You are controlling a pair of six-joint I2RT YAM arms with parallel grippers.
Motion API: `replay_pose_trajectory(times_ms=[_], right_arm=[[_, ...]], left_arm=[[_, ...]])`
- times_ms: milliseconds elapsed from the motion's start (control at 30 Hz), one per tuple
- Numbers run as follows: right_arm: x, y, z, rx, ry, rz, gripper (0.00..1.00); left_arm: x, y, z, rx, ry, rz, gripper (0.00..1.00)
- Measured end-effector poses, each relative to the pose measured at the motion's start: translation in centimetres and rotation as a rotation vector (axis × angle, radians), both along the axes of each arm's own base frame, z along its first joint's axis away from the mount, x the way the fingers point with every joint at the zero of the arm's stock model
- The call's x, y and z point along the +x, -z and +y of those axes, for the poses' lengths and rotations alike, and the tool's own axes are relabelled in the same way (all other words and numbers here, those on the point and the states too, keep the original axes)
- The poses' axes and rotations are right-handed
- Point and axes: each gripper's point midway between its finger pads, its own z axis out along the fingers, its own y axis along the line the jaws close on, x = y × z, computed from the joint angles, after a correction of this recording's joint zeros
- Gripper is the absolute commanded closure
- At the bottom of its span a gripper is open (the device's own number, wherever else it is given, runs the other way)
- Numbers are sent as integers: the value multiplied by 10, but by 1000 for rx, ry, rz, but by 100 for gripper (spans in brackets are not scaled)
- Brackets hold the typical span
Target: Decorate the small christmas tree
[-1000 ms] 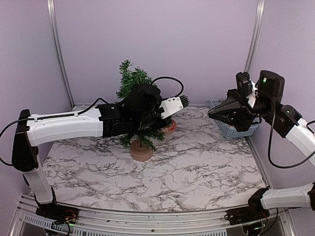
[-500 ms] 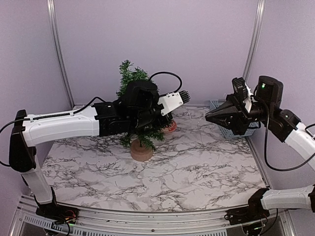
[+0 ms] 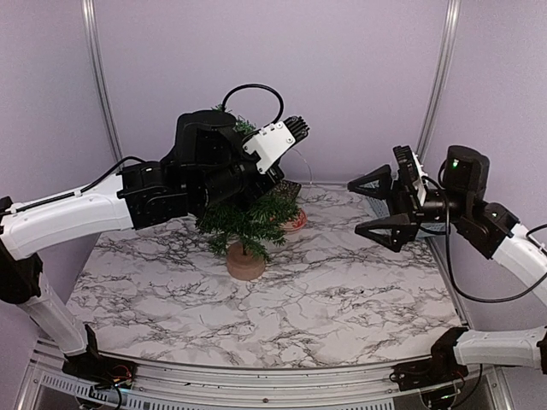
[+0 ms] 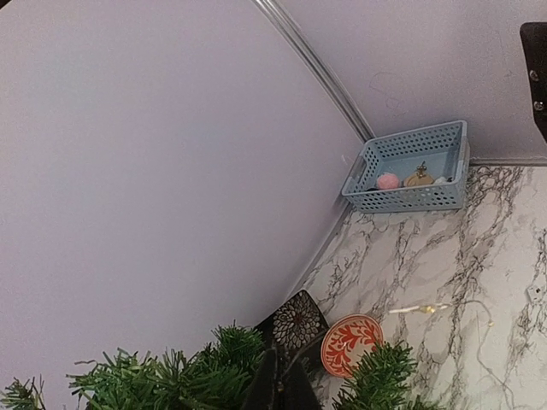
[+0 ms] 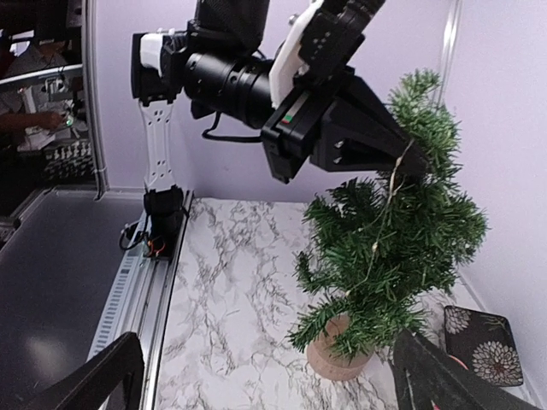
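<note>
The small christmas tree stands on its round tan base slightly left of the middle of the marble table; it also shows in the right wrist view. My left gripper is at the tree's upper branches, shut on a thin light string that hangs down over the needles. In the left wrist view its closed fingertips sit among the branches, and the string's free end lies on the table. My right gripper hovers to the right of the tree, open and holding nothing.
A blue basket with small ornaments stands in the back right corner. A red-and-white disc and a black flower-patterned square lie behind the tree. Walls and metal posts close in the back and sides.
My left arm has lifted from the tree's middle to its top. The right gripper has opened wide and moved a little left.
</note>
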Motion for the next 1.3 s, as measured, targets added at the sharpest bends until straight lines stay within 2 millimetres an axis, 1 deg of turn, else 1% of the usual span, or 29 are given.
replay_pose_trajectory(times_ms=[33,67,133,200,267,333,400,467,500,600,667,733,867,900,967,1000,1200,1267,1300], right_arm=[[2,-1,-1,5,18,-2,2],[5,-1,-1,12,37,4,4],[13,-3,0,31,68,21,14],[24,-2,4,54,95,61,23],[36,3,10,78,108,128,24],[47,14,16,101,117,201,24],[51,28,22,114,115,266,24],[49,39,30,122,100,326,24],[46,39,35,130,85,346,24],[34,31,49,162,29,351,25],[28,28,58,176,-7,355,30],[24,29,69,179,-39,375,39],[25,40,84,165,-54,425,65],[27,43,85,163,-50,435,73],[29,44,87,166,-37,447,94],[31,43,87,172,-29,442,100],[38,36,85,197,19,425,100],[42,27,84,200,45,406,100],[45,20,83,208,59,387,100]], left_arm=[[0,0,1,-1,-3,4,100],[0,0,2,-1,-10,10,100],[1,-1,4,-4,-18,20,100],[1,-7,6,-24,-31,26,100],[1,-13,8,-43,-38,30,100],[1,-17,10,-65,-41,37,100],[0,-20,11,-82,-43,43,100],[-1,-24,13,-99,-44,49,100],[-2,-25,14,-106,-44,51,100],[-3,-29,17,-123,-46,56,100],[-3,-29,17,-128,-48,58,100],[-3,-29,17,-131,-49,60,100],[-3,-31,18,-136,-50,60,100],[-3,-32,19,-139,-50,60,100],[-5,-35,22,-148,-50,59,100],[-6,-37,24,-155,-50,59,100],[-13,-53,42,-201,-60,50,100],[-14,-55,51,-210,-75,48,100],[-15,-54,55,-212,-84,48,100]])
